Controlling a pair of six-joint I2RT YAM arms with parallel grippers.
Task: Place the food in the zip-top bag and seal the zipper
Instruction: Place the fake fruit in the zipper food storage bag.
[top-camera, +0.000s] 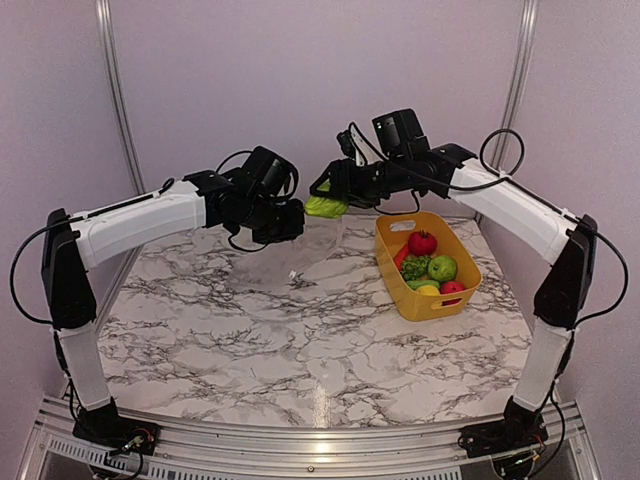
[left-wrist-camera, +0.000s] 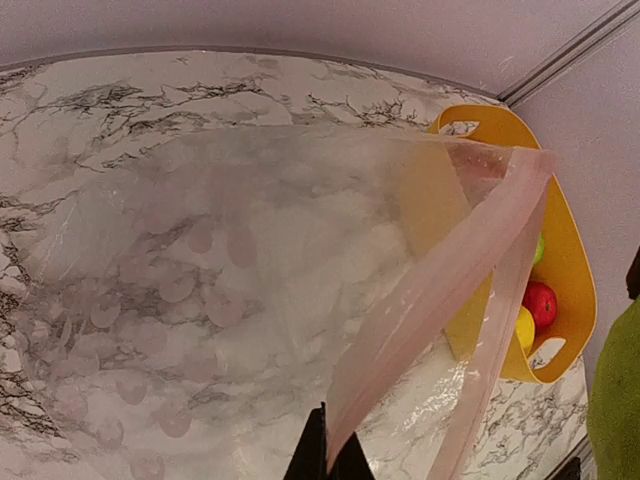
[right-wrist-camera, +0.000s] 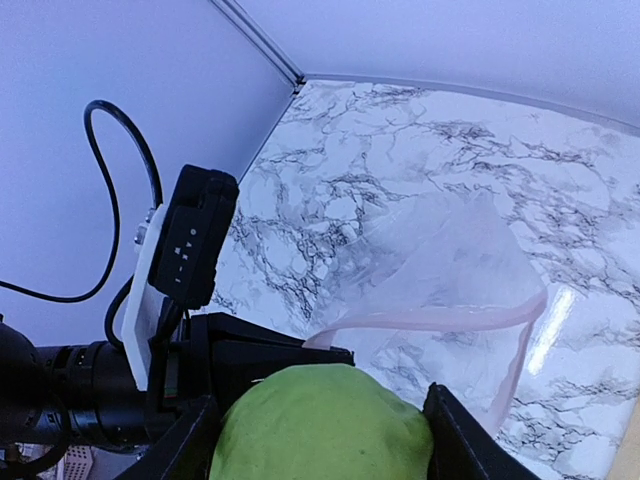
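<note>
The table (top-camera: 250, 330) is white marble with grey and black veins. At 3 o'clock on it, the basket (top-camera: 432, 306) is bright yellow. Inside it are a red tomato (top-camera: 422, 242), a mid-green apple (top-camera: 442, 267), a dark green knobbly piece (top-camera: 414, 267), and at its 6 o'clock end a yellow piece (top-camera: 428, 290) and a red piece (top-camera: 452, 288). The bag (left-wrist-camera: 200, 250) is clear with faint round spots, and its zipper strip (left-wrist-camera: 440, 280) is pale pink. The lime-green piece (right-wrist-camera: 320, 410) sits in the black right gripper (right-wrist-camera: 325, 440). The left arm (top-camera: 140, 225) and right arm (top-camera: 510, 210) are white with black joints.
</note>
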